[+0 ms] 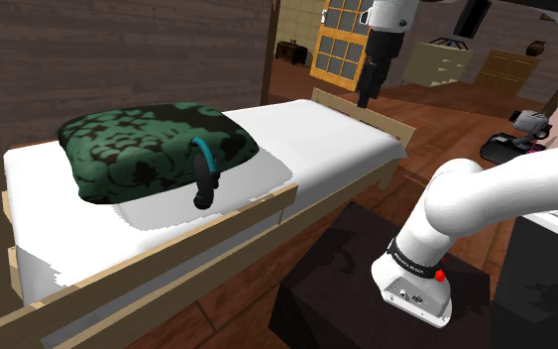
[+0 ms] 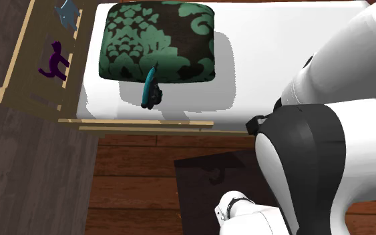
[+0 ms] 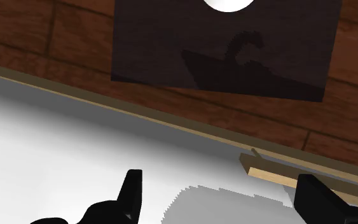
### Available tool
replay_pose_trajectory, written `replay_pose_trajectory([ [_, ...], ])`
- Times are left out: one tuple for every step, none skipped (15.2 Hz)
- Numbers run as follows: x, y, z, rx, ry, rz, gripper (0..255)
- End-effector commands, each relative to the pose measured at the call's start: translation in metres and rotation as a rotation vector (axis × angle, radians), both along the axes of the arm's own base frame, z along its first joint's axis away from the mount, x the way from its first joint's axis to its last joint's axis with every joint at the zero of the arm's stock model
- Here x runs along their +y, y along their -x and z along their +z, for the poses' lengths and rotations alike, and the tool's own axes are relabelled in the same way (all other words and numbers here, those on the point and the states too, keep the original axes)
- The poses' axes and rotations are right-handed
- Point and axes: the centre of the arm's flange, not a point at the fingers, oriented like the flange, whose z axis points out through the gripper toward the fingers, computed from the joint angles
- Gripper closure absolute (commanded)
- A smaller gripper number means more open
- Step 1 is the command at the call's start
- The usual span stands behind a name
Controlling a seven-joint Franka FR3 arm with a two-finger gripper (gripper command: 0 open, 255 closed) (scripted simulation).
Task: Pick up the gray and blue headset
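The headset [image 1: 205, 174] is dark grey with a blue band. It lies on the white mattress [image 1: 316, 139], leaning on the front edge of a green and black patterned pillow [image 1: 148, 149]. From above, the headset [image 2: 151, 88] sits just below the pillow [image 2: 158, 41], near the wooden side rail. My gripper [image 1: 364, 99] hangs high over the foot end of the bed, well away from the headset towards the shoulder view's right. In the wrist view the gripper [image 3: 225, 197] is open, its fingers [image 3: 131, 191] wide apart over bare mattress, holding nothing.
The wooden bed rail [image 1: 217, 223] runs along the near side, with a footboard [image 1: 366, 114] under the gripper. A wooden shelf [image 2: 43, 60] with small purple and blue figures stands at the head end. The dark stand box [image 1: 366, 288] sits on the wood floor beside the bed.
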Motion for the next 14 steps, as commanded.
replay_pose_trajectory([
  [0.0, 0.0, 0.0, 0.0, 0.0, 0.0, 0],
  [0.01, -0.004, -0.005, -0.004, -0.005, -0.012, 0],
  [0.021, -0.009, -0.009, -0.007, -0.011, -0.024, 0],
  [0.031, -0.013, -0.014, -0.011, -0.016, -0.036, 0],
  [0.041, -0.018, -0.019, -0.015, -0.021, -0.048, 0],
  [0.052, -0.023, -0.023, -0.019, -0.027, -0.059, 0],
  [0.062, -0.028, -0.027, -0.022, -0.032, -0.071, 0],
  [0.072, -0.033, -0.032, -0.026, -0.038, -0.083, 0],
  [0.082, -0.038, -0.036, -0.03, -0.043, -0.095, 0],
  [0.093, -0.044, -0.04, -0.034, -0.048, -0.107, 0],
  [0.103, -0.049, -0.044, -0.037, -0.054, -0.119, 0],
  [0.113, -0.055, -0.048, -0.041, -0.059, -0.131, 0],
  [0.123, -0.061, -0.052, -0.045, -0.064, -0.143, 0],
  [0.133, -0.066, -0.056, -0.048, -0.07, -0.154, 0],
])
